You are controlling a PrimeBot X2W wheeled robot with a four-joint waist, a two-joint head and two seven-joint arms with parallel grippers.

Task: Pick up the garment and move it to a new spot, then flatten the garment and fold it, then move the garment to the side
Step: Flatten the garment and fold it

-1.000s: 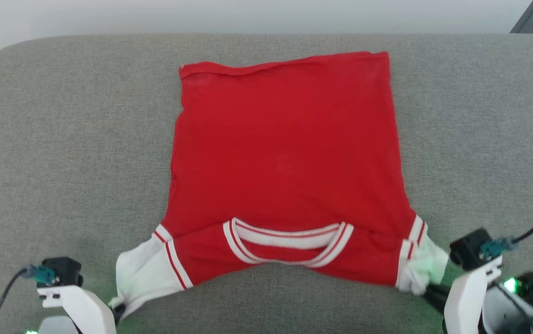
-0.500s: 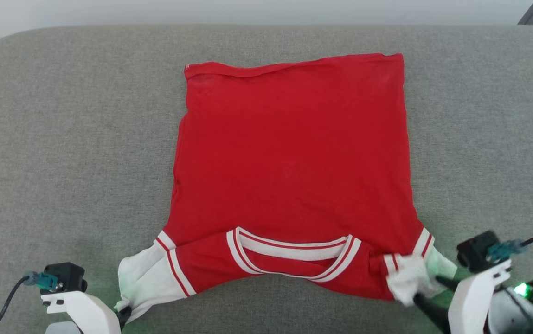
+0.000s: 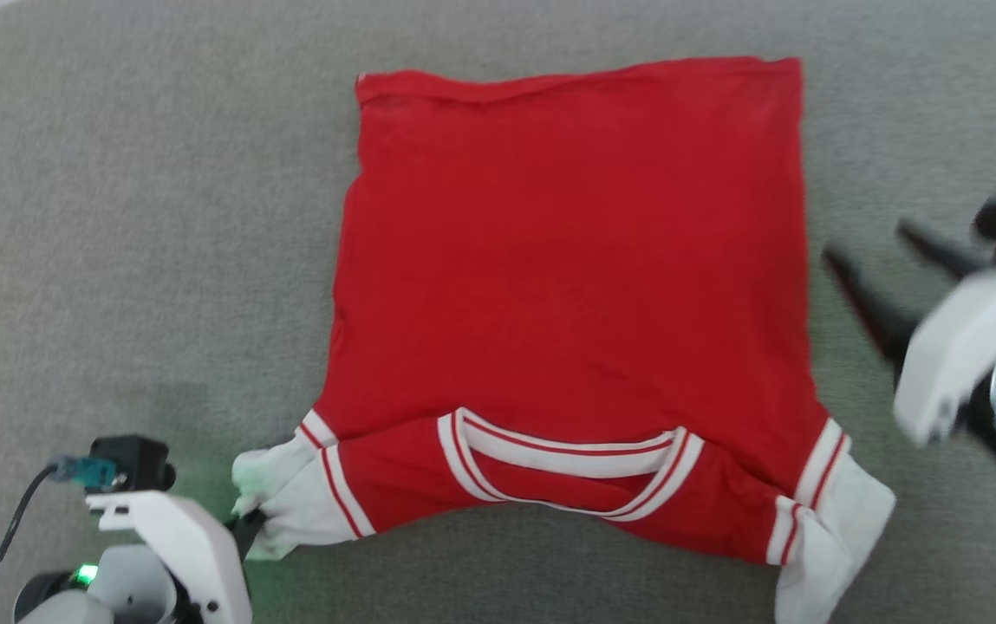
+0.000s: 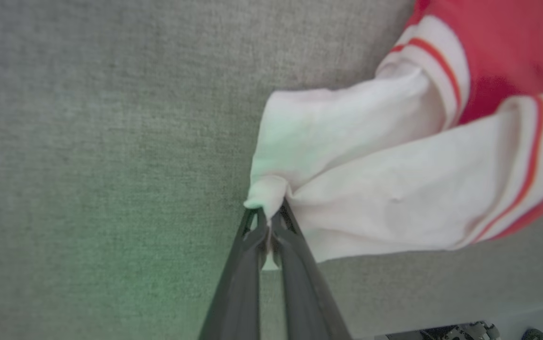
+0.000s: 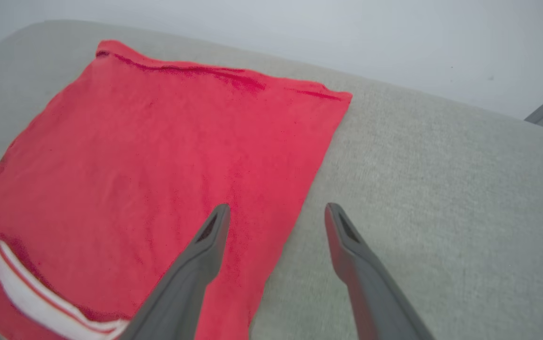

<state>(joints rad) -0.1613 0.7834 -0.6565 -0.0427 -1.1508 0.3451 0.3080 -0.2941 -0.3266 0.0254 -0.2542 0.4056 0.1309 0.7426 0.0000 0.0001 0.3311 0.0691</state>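
One garment (image 3: 567, 260) sleeve (image 4: 347, 165) sits nipped in left pincer (image 4: 269, 221); right pincer (image 5: 277, 210) gapes.

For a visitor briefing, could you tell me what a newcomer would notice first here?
The big red garment lies spread across the grey surface. At its near left corner the left gripper has its jaws shut on a white sleeve end; the right gripper hovers, jaws open, by its right edge.

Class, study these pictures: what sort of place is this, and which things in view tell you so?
Probably an indoor robot-testing workspace: a red jersey lies spread on a grey fabric-covered surface, with a bare pale wall behind.
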